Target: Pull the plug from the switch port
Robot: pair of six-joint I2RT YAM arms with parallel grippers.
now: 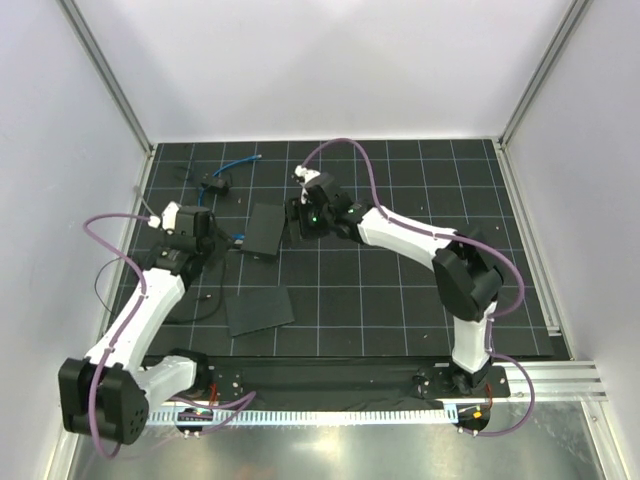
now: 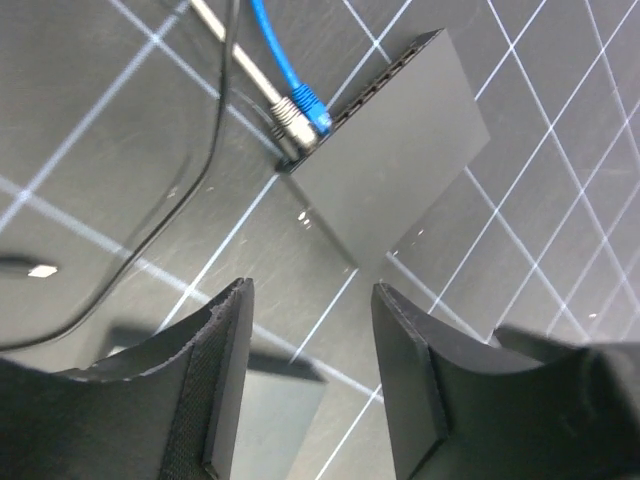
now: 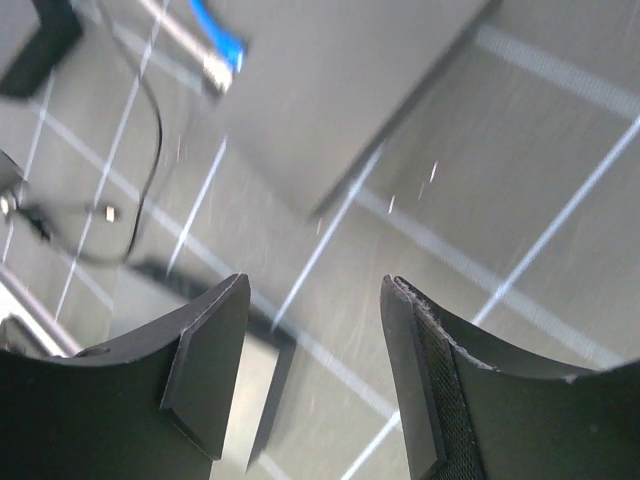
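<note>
The switch (image 1: 264, 230) is a compact matte-black box lying on the gridded mat. The plug (image 2: 309, 110), on a bright-blue cable (image 2: 272, 45), sits in a port at the end of the switch's narrow port edge (image 2: 385, 78). A grey metal connector (image 2: 285, 122) sits in the switch beside it. My left gripper (image 2: 311, 287) is open and empty, just short of the switch's near corner. My right gripper (image 3: 317, 282) is open and empty, hovering off the switch's (image 3: 340, 90) opposite side; the plug (image 3: 222, 42) shows blurred at the top.
A wider flat black slab (image 1: 258, 310) lies nearer the bases, and also shows in the left wrist view (image 2: 270, 420). A thin black wire (image 2: 190, 200) curls on the mat. A small black device (image 1: 215, 185) with the blue cable (image 1: 240, 159) running past it sits at the back left.
</note>
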